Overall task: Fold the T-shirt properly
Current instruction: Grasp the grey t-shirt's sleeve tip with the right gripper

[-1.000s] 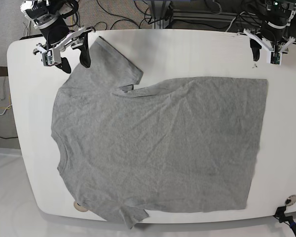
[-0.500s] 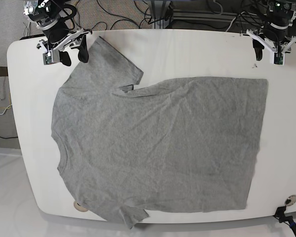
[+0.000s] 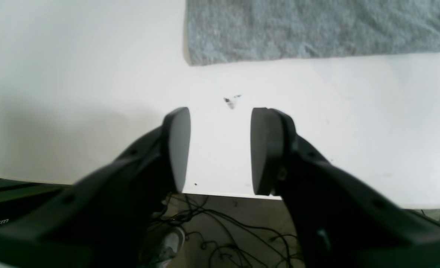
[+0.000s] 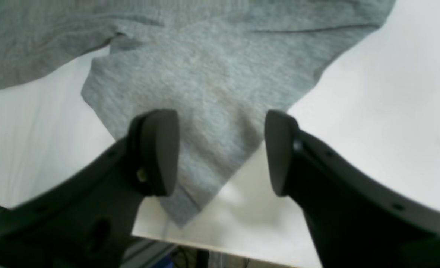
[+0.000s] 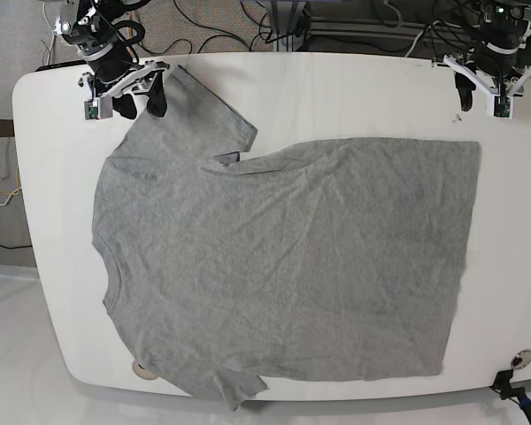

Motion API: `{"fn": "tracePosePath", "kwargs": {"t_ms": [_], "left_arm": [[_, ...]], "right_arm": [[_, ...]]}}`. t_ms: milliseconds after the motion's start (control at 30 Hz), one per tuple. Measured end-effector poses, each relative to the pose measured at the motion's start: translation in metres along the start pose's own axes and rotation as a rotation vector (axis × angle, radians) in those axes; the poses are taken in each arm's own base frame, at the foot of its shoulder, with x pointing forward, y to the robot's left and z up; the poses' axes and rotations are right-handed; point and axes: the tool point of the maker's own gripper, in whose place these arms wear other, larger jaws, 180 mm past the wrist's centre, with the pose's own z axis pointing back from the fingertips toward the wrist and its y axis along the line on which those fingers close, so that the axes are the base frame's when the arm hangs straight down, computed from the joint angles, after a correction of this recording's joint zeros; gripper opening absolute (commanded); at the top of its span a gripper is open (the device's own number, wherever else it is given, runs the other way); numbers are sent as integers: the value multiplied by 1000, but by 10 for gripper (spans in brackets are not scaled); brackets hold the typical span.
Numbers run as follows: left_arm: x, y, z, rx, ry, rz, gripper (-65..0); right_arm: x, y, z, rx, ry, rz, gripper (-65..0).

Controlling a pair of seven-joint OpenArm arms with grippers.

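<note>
The heather-grey T-shirt (image 5: 283, 257) lies spread flat on the white table (image 5: 336, 88), neck to the left and hem to the right in the base view. My right gripper (image 5: 140, 106) hangs open over the far-left sleeve. In the right wrist view the sleeve's corner (image 4: 212, 74) lies below and between the open fingers (image 4: 156, 152), with no grip on it. My left gripper (image 5: 480, 99) stands open at the far right over bare table. The left wrist view shows it (image 3: 220, 149) empty, short of the shirt's hem corner (image 3: 316, 29).
A small dark mark (image 3: 231, 101) sits on the table just ahead of the left gripper. Cables (image 5: 221, 31) lie on the floor beyond the far edge. Two round fittings (image 5: 143, 370) (image 5: 520, 359) sit at the near edge. The near sleeve overhangs that edge.
My right gripper has come lower, with a small shift sideways, and is still over the far-left sleeve. The left gripper has hardly moved. The shirt lies as before.
</note>
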Motion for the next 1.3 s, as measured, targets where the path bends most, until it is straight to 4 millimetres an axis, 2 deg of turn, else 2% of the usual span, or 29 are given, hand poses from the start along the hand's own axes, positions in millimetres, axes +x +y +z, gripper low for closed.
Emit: {"fn": "tracePosePath", "kwargs": {"t_ms": [67,100,200,233,467,533,633,700,900,967,1067,1100,1200,1267,1300], "left_arm": [[4,0,-1,0,-12,2,-395],[6,0,-2,1,-18,2,-395],[11,-1,-5,1,-33,13,-387],[14,-1,-7,1,-39,15,-382],[18,1,-13,8,-32,40,-377],[16,1,-16,4,-24,46,-373],[16,2,-20,-1,-17,61,-371],[32,5,-14,6,-71,39,-366],[34,6,-17,-6,-67,66,-363],[38,12,-22,1,-77,93,-365],[32,23,-37,-4,-57,153,-370],[26,34,-48,9,-35,195,-373],[19,33,-51,39,-35,211,-373],[-8,15,-52,-4,65,238,-373],[-4,12,-53,-20,54,245,-373]], "right_arm": [[-1,5,-3,17,0,-6,-327],[1,7,-6,22,-2,-5,-380],[3,16,-13,51,-1,2,-606],[6,18,-13,56,-8,2,-650],[6,16,-11,47,3,16,-650],[13,17,-10,49,-12,27,-650],[13,22,-7,60,-4,35,-650],[10,15,-12,39,-1,8,-650],[12,13,-12,40,-10,11,-650],[10,12,-12,37,-5,7,-650],[7,12,-13,38,10,1,-650],[2,13,-14,45,25,-12,-649],[1,13,-17,37,25,-18,-649],[-5,16,-19,36,41,-27,-649],[-5,17,-19,43,44,-20,-649]]}}
